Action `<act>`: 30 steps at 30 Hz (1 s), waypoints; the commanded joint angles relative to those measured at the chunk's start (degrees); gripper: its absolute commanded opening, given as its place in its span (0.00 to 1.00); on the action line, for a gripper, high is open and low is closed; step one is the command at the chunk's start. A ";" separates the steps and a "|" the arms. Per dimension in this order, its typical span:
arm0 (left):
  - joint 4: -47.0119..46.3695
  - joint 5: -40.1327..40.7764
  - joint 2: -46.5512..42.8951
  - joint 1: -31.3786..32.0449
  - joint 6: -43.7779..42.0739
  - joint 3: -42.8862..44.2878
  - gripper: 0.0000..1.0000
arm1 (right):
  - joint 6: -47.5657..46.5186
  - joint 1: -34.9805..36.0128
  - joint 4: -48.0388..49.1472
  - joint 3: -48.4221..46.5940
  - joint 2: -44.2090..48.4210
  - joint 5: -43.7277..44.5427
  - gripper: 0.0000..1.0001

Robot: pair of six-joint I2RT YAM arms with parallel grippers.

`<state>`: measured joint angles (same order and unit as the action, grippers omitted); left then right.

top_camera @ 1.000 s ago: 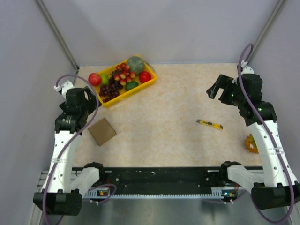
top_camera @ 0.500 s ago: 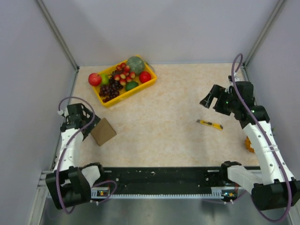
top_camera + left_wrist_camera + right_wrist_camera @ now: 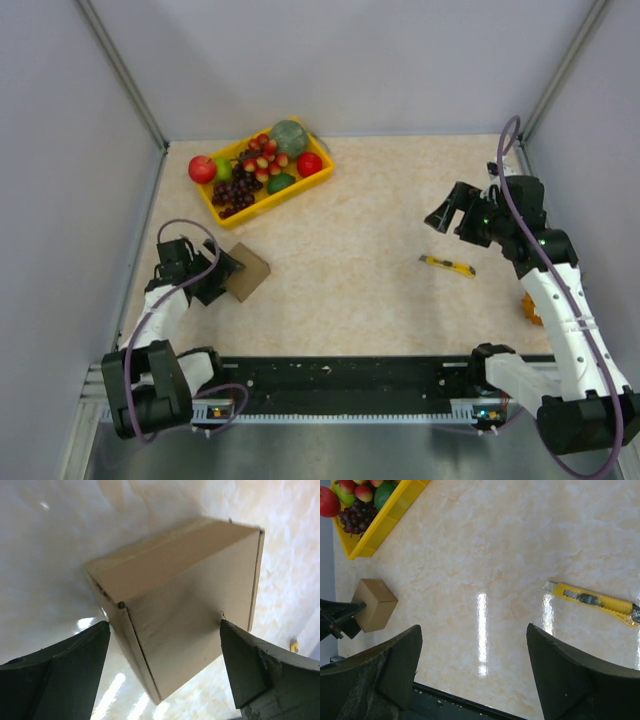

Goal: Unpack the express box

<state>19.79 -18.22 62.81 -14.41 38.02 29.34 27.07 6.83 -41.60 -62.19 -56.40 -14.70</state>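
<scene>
Small flat brown cardboard express box: lower left of overhead view. Left gripper fingers spread wide either side of it, not clamped. Right gripper open, empty. Probably light and stiff but crushable; take it across opposite side walls.

On the worktop, the tray of fruit sits at the far left. Nearer, on the left side, lies the box, close to the tray. The left end effector is just left of the box, one finger on either side of the box's closest corner. The knife lies on the right side, with the right end effector above the worktop just beyond it. A small object lies near the right edge, partly behind the right arm.
</scene>
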 commanded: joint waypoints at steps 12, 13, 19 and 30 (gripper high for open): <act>1.53 -5.02 -7.25 10.02 -4.09 0.68 0.90 | 3.07 10.64 4.60 4.36 -4.59 -0.60 0.77; 4.35 2.85 -8.13 10.02 -5.75 2.28 0.91 | 3.42 11.62 5.12 4.54 -4.86 0.01 0.77; 11.15 17.07 -9.37 9.93 -11.29 10.20 0.99 | 4.22 14.61 5.92 5.59 -5.04 0.73 0.78; 0.96 -2.75 9.08 10.02 -11.57 13.55 0.89 | 4.66 14.70 6.01 7.52 -1.70 1.51 0.79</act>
<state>25.04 -10.74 67.31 -4.36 26.94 40.62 30.85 20.95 -37.71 -55.46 -60.73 -14.04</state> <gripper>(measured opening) 0.924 0.788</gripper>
